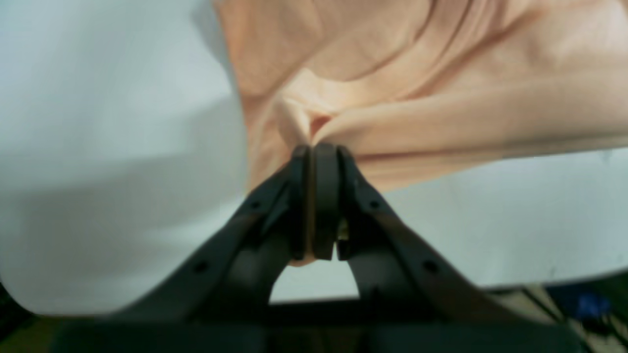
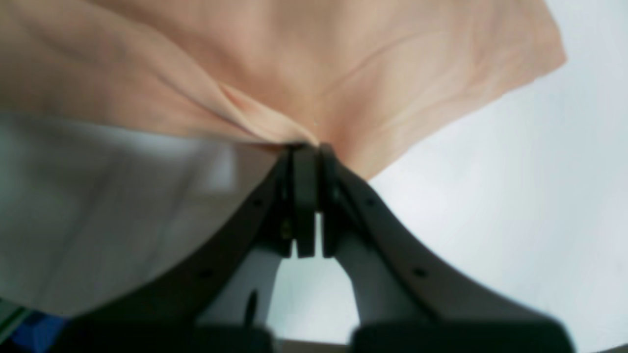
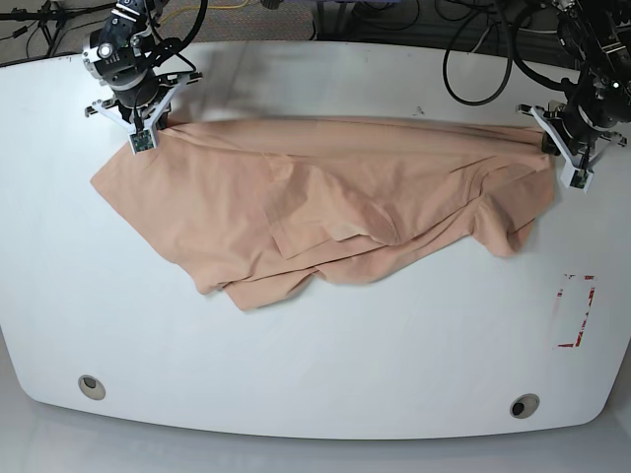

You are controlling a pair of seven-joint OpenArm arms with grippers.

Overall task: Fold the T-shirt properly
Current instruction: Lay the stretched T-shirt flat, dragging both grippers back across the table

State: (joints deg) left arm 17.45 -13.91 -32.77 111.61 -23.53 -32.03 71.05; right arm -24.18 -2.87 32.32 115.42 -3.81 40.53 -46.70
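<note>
The peach T-shirt [image 3: 325, 207] lies stretched across the white table [image 3: 315, 365], its far edge pulled taut between the two arms and the rest draped in loose folds toward the front. My left gripper [image 3: 548, 144], at the base view's right, is shut on the shirt's far right edge; the left wrist view shows the jaws [image 1: 314, 147] pinching bunched fabric [image 1: 417, 98]. My right gripper [image 3: 158, 128], at the base view's left, is shut on the far left edge; its wrist view shows the jaws [image 2: 306, 146] closed on cloth [image 2: 294, 73]. The yellow emblem is hidden.
A red-outlined rectangle mark [image 3: 577, 311] is on the table at the right. Two round holes [image 3: 91, 386] [image 3: 525, 405] sit near the front edge. Cables [image 3: 473, 59] hang behind the table's far edge.
</note>
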